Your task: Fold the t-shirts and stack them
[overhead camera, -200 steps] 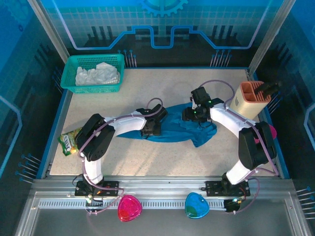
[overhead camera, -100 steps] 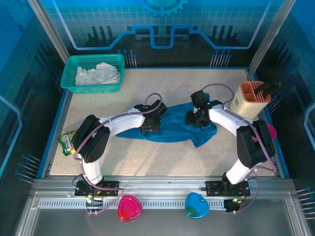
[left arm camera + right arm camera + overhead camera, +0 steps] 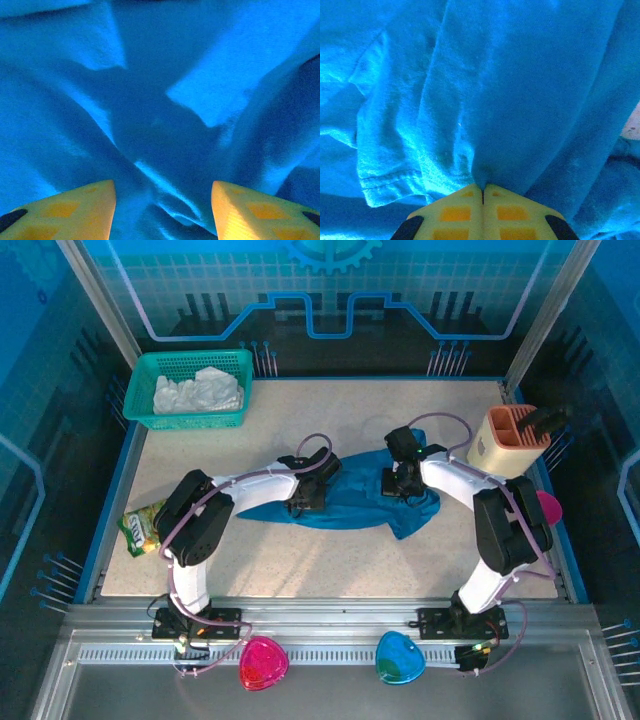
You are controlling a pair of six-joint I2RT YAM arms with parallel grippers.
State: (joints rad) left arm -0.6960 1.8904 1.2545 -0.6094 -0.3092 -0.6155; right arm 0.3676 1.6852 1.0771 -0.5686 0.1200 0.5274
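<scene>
Gripping the teal-blue t-shirt (image 3: 355, 505) is the step in hand, I judge, and it is done on 1 side only. The shirt lies in the middle of the table (image 3: 300, 570), bunched into a long wrinkled band, not spread flat and not folded. The right gripper (image 3: 482, 189) is at the right part of the shirt, with its 2 jaws pressed together and a small fold of the blue cloth pinched between their tips. The left gripper (image 3: 162, 200) is low over the left part of the same shirt; its jaws stand clearly apart, with a ridge of cloth between them, and they hold nothing. The white t-shirt (image 3: 200, 392) is crumpled inside the green basket (image 3: 190, 422) at the far left corner, well apart from both arms. The task looks to be at an early stage, because no shirt is folded and there is no stack. The next move probably calls for the left jaws to close on that ridge, and then for both arms to lift and pull apart, so that the cloth opens flat before any fold.
</scene>
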